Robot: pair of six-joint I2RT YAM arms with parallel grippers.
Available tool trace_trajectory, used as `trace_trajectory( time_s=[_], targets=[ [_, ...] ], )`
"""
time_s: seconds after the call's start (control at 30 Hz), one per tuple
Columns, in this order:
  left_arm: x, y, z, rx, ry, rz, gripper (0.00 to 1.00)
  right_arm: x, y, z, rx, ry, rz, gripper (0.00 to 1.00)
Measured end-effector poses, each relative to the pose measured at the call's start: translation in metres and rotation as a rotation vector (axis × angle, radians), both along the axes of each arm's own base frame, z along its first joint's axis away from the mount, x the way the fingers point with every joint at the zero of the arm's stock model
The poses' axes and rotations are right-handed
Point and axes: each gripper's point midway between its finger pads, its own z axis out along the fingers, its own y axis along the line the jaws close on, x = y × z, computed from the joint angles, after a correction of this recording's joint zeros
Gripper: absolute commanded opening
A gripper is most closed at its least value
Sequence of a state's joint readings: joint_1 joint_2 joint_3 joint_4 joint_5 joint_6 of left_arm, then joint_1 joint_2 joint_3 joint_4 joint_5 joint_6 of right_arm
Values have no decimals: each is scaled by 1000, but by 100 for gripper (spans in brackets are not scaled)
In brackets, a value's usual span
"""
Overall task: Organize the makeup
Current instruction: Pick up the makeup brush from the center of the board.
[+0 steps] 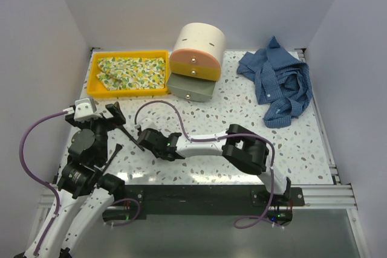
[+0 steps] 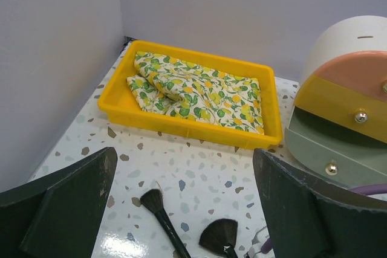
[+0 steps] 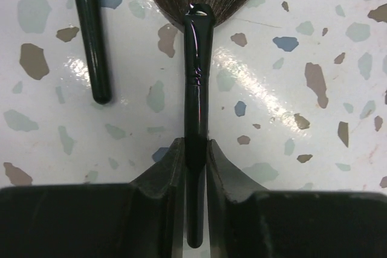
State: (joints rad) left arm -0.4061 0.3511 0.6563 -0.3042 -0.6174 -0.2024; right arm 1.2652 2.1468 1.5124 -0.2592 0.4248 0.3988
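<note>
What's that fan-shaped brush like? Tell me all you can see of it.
The fan brush has a slim, glossy dark handle with a ridged collar and dark bristles spread in a flat fan. It lies on the speckled table, the right gripper closed on its handle's lower end. A second brush lies beside it, apart.

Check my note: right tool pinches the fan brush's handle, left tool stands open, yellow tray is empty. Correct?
One slip: the yellow tray holds a folded leaf-patterned cloth, as the left wrist view shows. The right tool does pinch the handle of the fan brush, and the left tool stands open.
</note>
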Motion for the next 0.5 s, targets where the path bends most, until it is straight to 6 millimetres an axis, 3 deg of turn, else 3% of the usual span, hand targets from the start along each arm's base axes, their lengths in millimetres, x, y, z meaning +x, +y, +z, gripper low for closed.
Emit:
trace_trajectory(
  time_s=[0.17, 0.5],
  targets=[
    [0, 0, 0, 0, 0, 0, 100, 8, -9, 0, -16, -14, 0, 0],
    [0, 0, 0, 0, 0, 0, 100, 19, -35, 5, -91, -77, 43, 0]
  ],
)
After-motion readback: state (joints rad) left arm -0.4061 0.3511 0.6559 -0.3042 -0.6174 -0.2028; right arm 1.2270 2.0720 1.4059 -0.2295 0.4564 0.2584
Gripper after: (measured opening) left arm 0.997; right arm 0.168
